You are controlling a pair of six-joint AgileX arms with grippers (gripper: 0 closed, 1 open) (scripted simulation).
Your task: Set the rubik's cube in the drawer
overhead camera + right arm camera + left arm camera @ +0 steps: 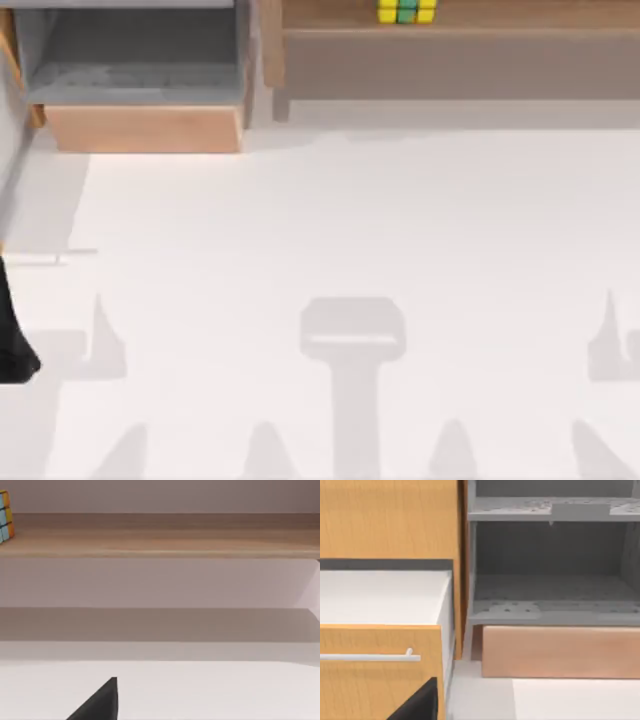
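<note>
The rubik's cube (406, 10), yellow and green, sits on the long brown shelf (450, 20) at the back right; its edge also shows on the shelf in the right wrist view (4, 516). A grey shelf unit stands open at the back left, tan base panel toward me, grey floor (130, 60) bare. The left wrist view looks straight at this grey unit, with the pulled-out wooden drawer, white inside, at its left. My left arm (15, 340) is at the table's left edge, far from the cube. A dark part of each gripper shows low in its wrist view (420, 705) (100, 702).
An orange wood cabinet (385, 520) with a silver-handled drawer pulled out stands left of the grey shelf unit. The shelf stands on a side post (272, 50) beside the grey unit. White tabletop (350, 220) stretches in front of both.
</note>
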